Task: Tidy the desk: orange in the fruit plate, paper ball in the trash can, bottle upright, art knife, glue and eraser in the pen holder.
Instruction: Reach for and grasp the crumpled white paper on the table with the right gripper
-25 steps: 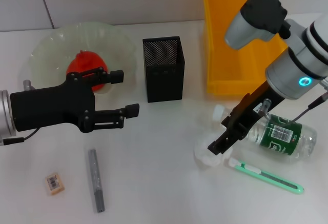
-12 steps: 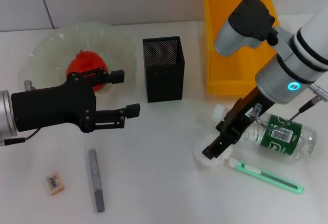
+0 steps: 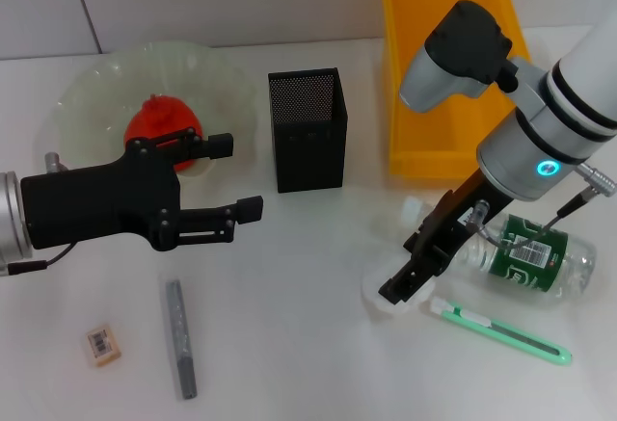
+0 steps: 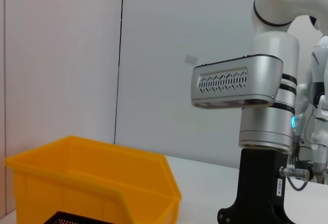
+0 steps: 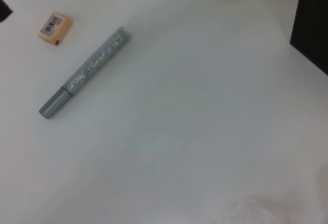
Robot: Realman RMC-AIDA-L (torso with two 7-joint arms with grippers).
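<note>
A white paper ball (image 3: 378,294) lies on the desk right of centre. My right gripper (image 3: 407,265) hangs open just over it, fingers angled down, and hides part of it. Right of that, a clear bottle (image 3: 525,252) with a green label lies on its side. A green art knife (image 3: 501,332) rests in front of the bottle. The grey glue stick (image 3: 180,339) (image 5: 84,73) and the tan eraser (image 3: 102,344) (image 5: 54,27) lie at the front left. The orange (image 3: 159,122) sits in the pale fruit plate (image 3: 87,79). My left gripper (image 3: 236,175) hovers open and empty beside the plate.
The black mesh pen holder (image 3: 307,130) stands at the middle back, its corner also in the right wrist view (image 5: 313,29). The yellow trash can (image 3: 434,74) (image 4: 92,178) stands at the back right, close behind my right arm (image 4: 256,131).
My right gripper has shifted left and lower, closing in over the paper ball. The left arm and all desk objects have stayed put.
</note>
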